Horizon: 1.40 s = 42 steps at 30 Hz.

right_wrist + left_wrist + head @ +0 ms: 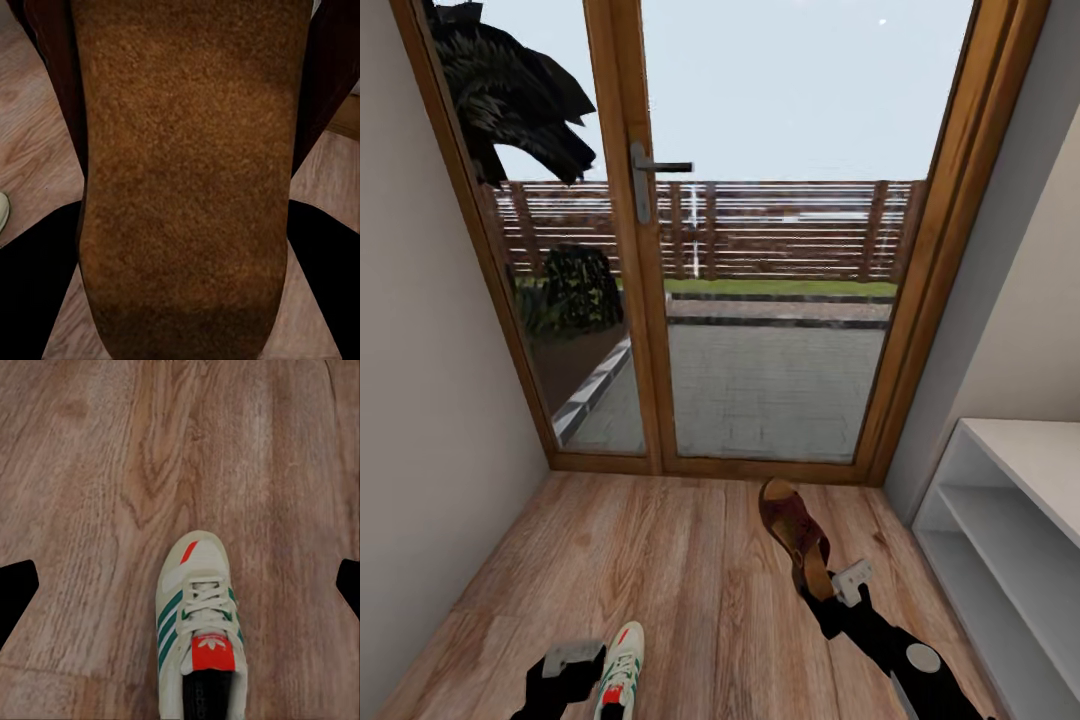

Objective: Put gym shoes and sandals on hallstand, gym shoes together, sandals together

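One white gym shoe [622,668] with green stripes lies on the corridor floor [660,560] at the near left. My left gripper [572,668] hovers just left of it; the left wrist view looks down on that gym shoe [196,630] with the left gripper [187,577] open wide above it. A reddish-brown sandal [793,530] points toward the door, its heel end held by my right gripper [825,592]. In the right wrist view the sandal's tan sole [184,165] sits between the dark fingers [34,277] of the right gripper [184,255]. The hallstand [1050,455] stands at the right.
A wood-framed glass door [650,300] closes the far end of the corridor. A plain wall [420,400] runs along the left. The hallstand's two open tiers [1000,545] face the corridor. A sliver of a white shoe [3,211] shows beside the sandal.
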### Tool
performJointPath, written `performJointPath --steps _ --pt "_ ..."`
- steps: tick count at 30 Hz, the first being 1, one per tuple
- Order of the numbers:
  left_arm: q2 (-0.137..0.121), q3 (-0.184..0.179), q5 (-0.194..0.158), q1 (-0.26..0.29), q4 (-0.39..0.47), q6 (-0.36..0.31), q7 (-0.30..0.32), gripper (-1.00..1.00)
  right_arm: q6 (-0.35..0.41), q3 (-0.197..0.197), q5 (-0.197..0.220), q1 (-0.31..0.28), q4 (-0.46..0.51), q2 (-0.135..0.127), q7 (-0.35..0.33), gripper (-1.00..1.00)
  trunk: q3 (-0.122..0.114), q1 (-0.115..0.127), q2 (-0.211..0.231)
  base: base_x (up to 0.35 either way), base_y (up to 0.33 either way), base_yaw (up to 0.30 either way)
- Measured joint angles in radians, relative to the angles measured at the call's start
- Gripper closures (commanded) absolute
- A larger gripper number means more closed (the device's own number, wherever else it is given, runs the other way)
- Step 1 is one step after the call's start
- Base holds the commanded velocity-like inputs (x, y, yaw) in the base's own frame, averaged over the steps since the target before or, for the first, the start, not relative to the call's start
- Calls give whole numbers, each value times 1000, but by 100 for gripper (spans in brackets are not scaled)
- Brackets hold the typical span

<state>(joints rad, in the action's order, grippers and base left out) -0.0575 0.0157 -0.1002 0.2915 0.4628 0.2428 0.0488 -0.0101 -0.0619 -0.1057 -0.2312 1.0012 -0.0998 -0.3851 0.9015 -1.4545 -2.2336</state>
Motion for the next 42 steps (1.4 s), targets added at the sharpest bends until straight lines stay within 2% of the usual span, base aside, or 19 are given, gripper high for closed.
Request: performJointPath --steps 1,3,5,6,10,13,16,21,23,24,27,38,42 --pt "8 -2 33 3 2 0 -8 -100 14 0 1 0 0 0 0 100 0 0 0 0 0 0" --pt "21 -4 76 5 4 9 -35 -100 53 -1 1 0 2 1 0 100 0 0 0 0 0 0" --pt "29 -4 96 6 6 16 -52 -100 75 -1 2 0 3 2 -6 100 0 0 0 0 0 0" --pt "35 -5 117 6 7 27 -66 -100 94 -2 2 0 4 3 -23 100 0 0 0 0 0 0" --pt "40 -7 160 6 1 64 -83 -100 117 -1 1 0 7 2 -94 100 0 0 0 0 0 0" --pt "42 -4 190 5 -6 114 -91 -100 128 4 0 0 20 1 -191 100 0 0 0 0 0 0" --pt "42 -3 203 4 -10 136 -93 -100 133 6 -3 -1 31 1 -230 100 0 0 0 0 0 0" --pt "41 -1 203 5 -12 147 -89 -100 134 8 -4 -1 42 0 -245 100 7 -8 -14 0 0 0" --pt "41 -1 202 5 -12 147 -88 -100 135 12 -5 -1 46 0 -246 100 14 -15 -28 0 0 0" --pt "41 -1 201 5 -11 146 -87 -100 134 44 -6 -1 49 0 -247 100 19 -19 -35 0 0 0" --pt "41 -2 200 5 -11 145 -86 -100 135 62 -5 -1 50 0 -247 100 32 -31 -56 0 0 0" --pt "46 -6 213 7 3 136 -89 -100 134 70 -4 -2 49 0 -247 100 84 -73 -133 0 0 0" --pt "47 -5 211 31 14 135 -93 -100 133 70 -4 -2 49 0 -246 100 103 -88 -161 0 0 0"
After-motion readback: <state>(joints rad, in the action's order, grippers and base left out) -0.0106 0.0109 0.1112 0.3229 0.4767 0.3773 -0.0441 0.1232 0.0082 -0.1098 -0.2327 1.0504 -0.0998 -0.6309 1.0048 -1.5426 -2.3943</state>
